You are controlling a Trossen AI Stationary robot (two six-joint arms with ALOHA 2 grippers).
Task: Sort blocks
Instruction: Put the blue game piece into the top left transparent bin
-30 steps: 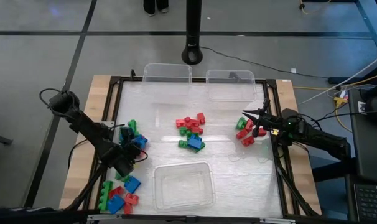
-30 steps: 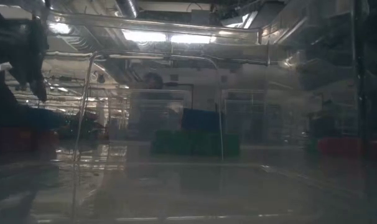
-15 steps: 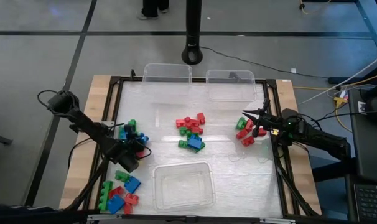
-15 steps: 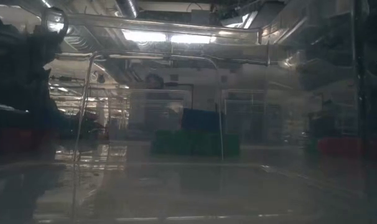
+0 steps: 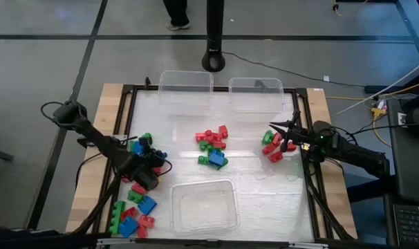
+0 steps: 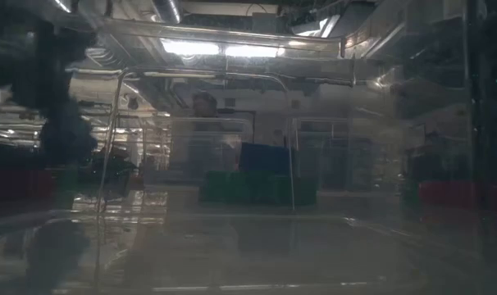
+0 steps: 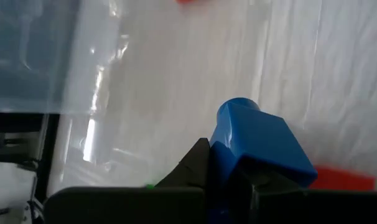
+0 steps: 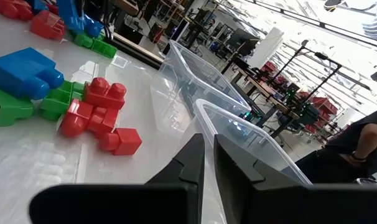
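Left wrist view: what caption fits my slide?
Left gripper shut on a blue block above the white table.

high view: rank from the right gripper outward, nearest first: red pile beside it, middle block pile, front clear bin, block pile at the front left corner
From the right gripper:
1. Red pile, just beside it.
2. Middle block pile, table centre.
3. Front clear bin, near the front edge.
4. Front-left corner pile, far across the table.

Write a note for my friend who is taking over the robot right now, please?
Left gripper: shut on a blue block, over the table's left side.
Right gripper: shut, empty, waiting by the red and green blocks on the right.
More blocks: middle pile, front-left pile.
Bins: front bin and two back bins look empty.
Done: nothing sorted yet.
Left: drop the blue block, then sort the rest.
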